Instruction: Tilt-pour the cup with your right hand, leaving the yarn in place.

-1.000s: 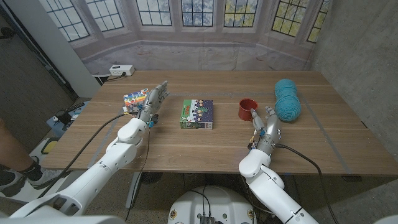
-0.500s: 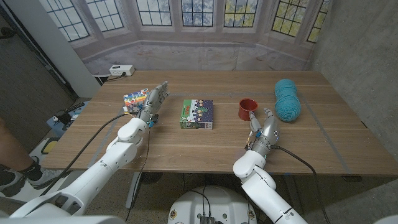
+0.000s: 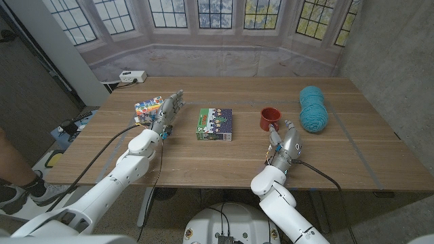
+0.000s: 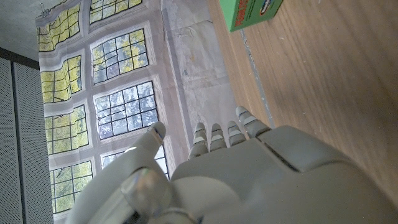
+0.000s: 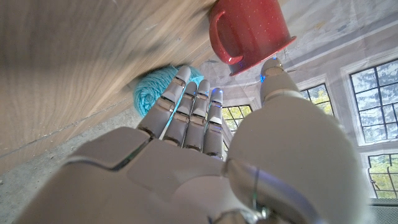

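Left hand [image 3: 167,112] sits over the left part of the bench [image 3: 203,152], fingers extended and apart, holding nothing — just beside a small colourful box [image 3: 147,108] on its left. In the left wrist view the same hand [image 4: 249,180] shows its back, fingertips [image 4: 214,132] straight and free of any object.

Centre of bench: a green box [image 3: 215,124] lying flat, well apart from both hands; its corner also appears in the left wrist view [image 4: 252,12].

Right of centre: the red cup [image 3: 270,119] stands upright on the bench, handle turned toward the robot. Right hand [image 3: 286,141] is just in front of it, fingers stretched out and slightly spread, gripping nothing. From the head view I cannot tell whether the fingertips touch the cup. Right wrist view — hand [image 5: 205,162] seen from behind, fingers [image 5: 186,112] reaching toward the cup [image 5: 249,31], a gap visible between them and the handle.

Far right: teal yarn [image 3: 313,108] lies on the bench just beside the cup, apart from the hand; it shows past the fingers in the right wrist view [image 5: 152,90]
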You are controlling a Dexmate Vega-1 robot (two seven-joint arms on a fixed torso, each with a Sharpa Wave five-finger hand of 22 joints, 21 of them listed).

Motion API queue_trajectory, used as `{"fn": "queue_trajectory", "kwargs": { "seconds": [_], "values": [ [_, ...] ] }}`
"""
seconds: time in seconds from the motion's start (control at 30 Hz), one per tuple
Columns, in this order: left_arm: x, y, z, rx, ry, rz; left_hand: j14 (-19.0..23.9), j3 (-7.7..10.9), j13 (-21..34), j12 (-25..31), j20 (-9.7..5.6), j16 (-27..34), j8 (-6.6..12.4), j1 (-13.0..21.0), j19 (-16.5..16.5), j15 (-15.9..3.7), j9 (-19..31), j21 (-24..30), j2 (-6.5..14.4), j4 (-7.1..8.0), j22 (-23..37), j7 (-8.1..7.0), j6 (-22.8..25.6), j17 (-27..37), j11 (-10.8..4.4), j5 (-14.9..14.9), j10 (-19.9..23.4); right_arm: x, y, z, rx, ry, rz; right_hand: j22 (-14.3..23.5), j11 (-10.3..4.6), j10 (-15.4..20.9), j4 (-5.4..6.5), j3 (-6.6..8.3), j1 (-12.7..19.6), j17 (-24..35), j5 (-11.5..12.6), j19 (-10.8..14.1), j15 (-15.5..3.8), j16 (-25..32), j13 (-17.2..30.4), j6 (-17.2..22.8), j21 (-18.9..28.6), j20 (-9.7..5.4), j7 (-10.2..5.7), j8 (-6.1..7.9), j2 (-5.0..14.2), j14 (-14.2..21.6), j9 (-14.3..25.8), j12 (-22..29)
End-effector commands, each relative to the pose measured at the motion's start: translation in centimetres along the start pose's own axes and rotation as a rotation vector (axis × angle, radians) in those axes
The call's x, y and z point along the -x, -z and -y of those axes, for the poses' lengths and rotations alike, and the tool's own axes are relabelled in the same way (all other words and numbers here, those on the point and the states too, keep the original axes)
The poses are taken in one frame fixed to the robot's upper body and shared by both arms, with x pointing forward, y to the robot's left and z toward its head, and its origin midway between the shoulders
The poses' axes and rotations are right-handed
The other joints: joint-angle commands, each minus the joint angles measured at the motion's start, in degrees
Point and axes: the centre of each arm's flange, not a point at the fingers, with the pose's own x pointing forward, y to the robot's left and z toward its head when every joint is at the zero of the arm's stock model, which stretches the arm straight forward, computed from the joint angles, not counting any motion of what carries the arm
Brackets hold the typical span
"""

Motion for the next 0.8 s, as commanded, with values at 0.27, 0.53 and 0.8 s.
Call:
{"fn": "queue_trajectory", "kwargs": {
  "seconds": [0.27, 0.53, 0.8],
  "values": [
    [0.1, -0.2, -0.3, -0.002, -0.005, 0.009, 0.3, -0.05, 0.2, 0.2, 0.03, 0.3, 0.00, 0.7, 0.4, 0.23, 0.2, -0.1, 0.0, -0.51, 0.3, 0.23, 0.5, 0.1, 0.13, 0.4, 0.3, -0.3, 0.7, -1.3, 0.035, -0.007, 0.007, 0.2, -1.00, 1.8, 0.10, 0.72, 1.4, 0.4, 0.7, 0.3, -2.22, 0.4, 0.3, 1.9, -0.2, -0.99, -0.69, 0.30, 0.40, 2.0, 0.2, 0.4],
    [0.1, -0.3, -0.1, -0.006, -0.005, 0.010, 0.3, -0.14, 0.2, 0.2, -0.01, 0.3, -0.04, 0.8, 0.4, 0.16, 0.2, -0.1, 0.0, -0.60, 0.3, 0.23, 0.5, 0.1, 0.11, 0.4, 0.3, -0.6, 1.2, -1.4, 0.038, -0.003, 0.004, 0.2, -1.53, 2.8, 0.25, 0.81, 1.8, 0.5, 0.8, 0.6, -2.36, 0.3, 0.4, 2.9, -0.3, -1.19, -1.08, 0.37, 0.40, 2.6, 0.3, 0.5],
    [0.4, -0.3, 0.3, -0.008, -0.001, 0.007, 0.3, -0.22, 0.3, 0.2, -0.02, 0.3, -0.04, 0.8, 0.4, 0.15, 0.2, -0.1, 0.0, -0.69, 0.3, 0.17, 0.6, 0.1, -0.05, 0.4, 0.3, -0.7, 1.7, -1.2, 0.046, 0.001, 0.004, 0.2, -1.48, 5.1, 0.49, 0.83, 2.3, 0.7, 0.8, 0.7, -3.16, 0.7, 0.6, 4.3, -0.4, -1.40, -1.32, 0.50, 0.80, 4.0, 0.3, 1.2]
  ]
}}
